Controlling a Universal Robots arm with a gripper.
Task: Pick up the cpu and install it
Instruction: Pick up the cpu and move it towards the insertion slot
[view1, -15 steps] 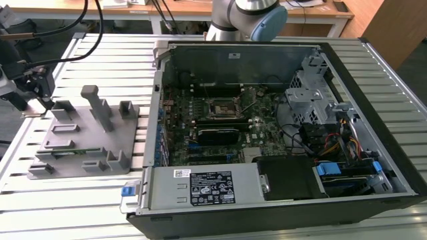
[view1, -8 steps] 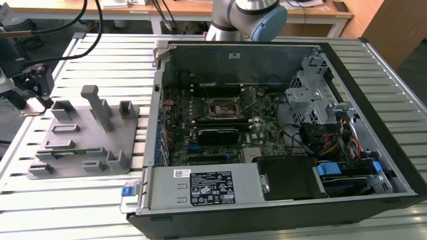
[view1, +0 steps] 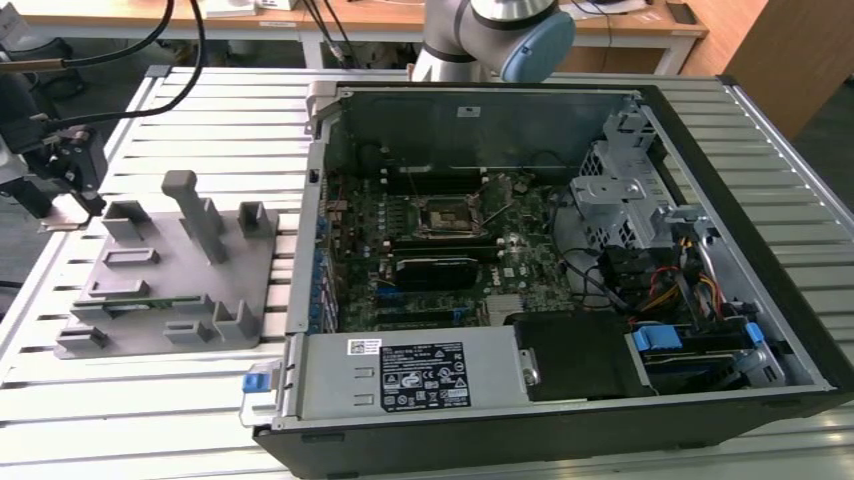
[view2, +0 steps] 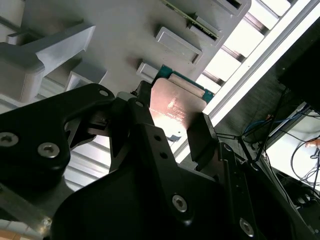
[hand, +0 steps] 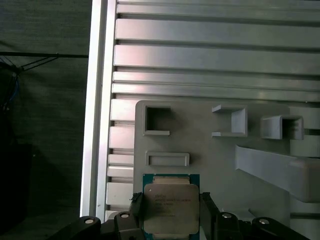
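Observation:
The cpu (hand: 171, 207) is a flat square chip with a silver-grey top and a thin green edge. In both wrist views it sits between my black fingers, and my gripper (hand: 171, 216) is shut on its two opposite sides. In the second wrist view the cpu (view2: 175, 102) hangs a little above the corner of the grey fixture plate (view2: 115, 35). In the exterior view my gripper (view1: 67, 200) is at the far left, beside the fixture plate (view1: 174, 280). The black-framed socket (view1: 445, 218) lies on the motherboard inside the open case, far to the exterior view's right of the gripper.
The fixture plate carries upright grey blocks (view1: 194, 215) and a green memory stick (view1: 134, 298). The open computer case (view1: 534, 260) holds a drive cage, cables and a power supply (view1: 407, 375). The arm's base (view1: 494, 35) stands behind the case. A slatted aluminium table (view1: 147, 410) lies underneath.

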